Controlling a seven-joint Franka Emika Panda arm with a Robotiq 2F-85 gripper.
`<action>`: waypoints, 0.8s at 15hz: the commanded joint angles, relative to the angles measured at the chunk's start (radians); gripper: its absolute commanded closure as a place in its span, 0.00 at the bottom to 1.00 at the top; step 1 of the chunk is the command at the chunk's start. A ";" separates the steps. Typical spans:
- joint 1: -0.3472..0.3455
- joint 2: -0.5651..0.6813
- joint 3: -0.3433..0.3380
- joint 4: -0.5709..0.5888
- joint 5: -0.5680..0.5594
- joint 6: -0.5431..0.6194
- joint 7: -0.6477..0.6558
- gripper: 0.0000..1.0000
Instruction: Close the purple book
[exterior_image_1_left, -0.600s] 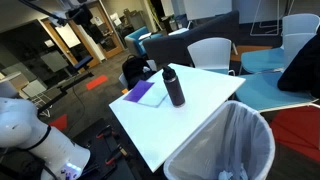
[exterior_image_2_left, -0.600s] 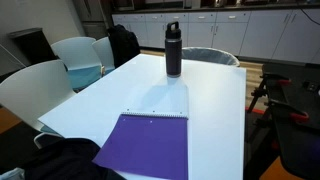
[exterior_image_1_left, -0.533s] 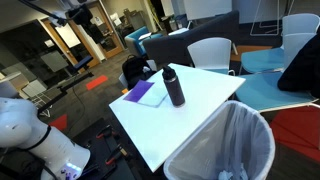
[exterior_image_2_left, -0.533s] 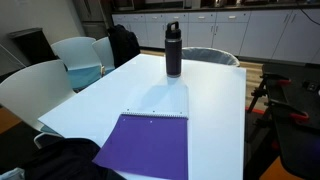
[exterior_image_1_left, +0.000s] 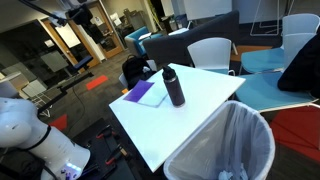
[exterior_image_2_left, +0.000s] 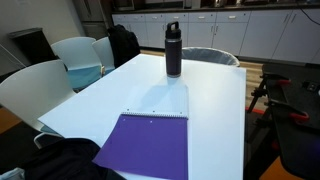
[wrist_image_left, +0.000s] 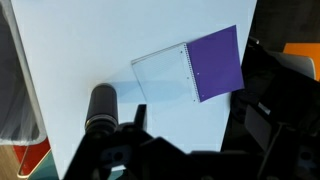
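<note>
A: Where was the purple book (wrist_image_left: 190, 65)?
B: It lay open by the table (exterior_image_2_left: 215, 110) edge. The gripper (wrist_image_left: 150, 145) hung above, and its jaws stood open. It probably needed to lift the cover's outer edge and fold it over the spiral.

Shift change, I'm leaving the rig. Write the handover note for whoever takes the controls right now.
Gripper: high above the table, touching nothing. It is open.
Purple book: lies open and flat on the table, with a white page up on one side of the spiral and purple on the other.
Dark bottle: upright, near the white-page side, apart from the book.
Done: nothing; the book is not yet closed.
Left: come down, fold one half over the other.
</note>
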 joint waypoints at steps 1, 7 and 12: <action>0.002 0.020 0.049 -0.009 0.026 0.025 -0.018 0.00; 0.104 0.097 0.230 -0.045 0.052 0.173 0.011 0.00; 0.139 0.247 0.420 -0.044 -0.023 0.431 0.249 0.00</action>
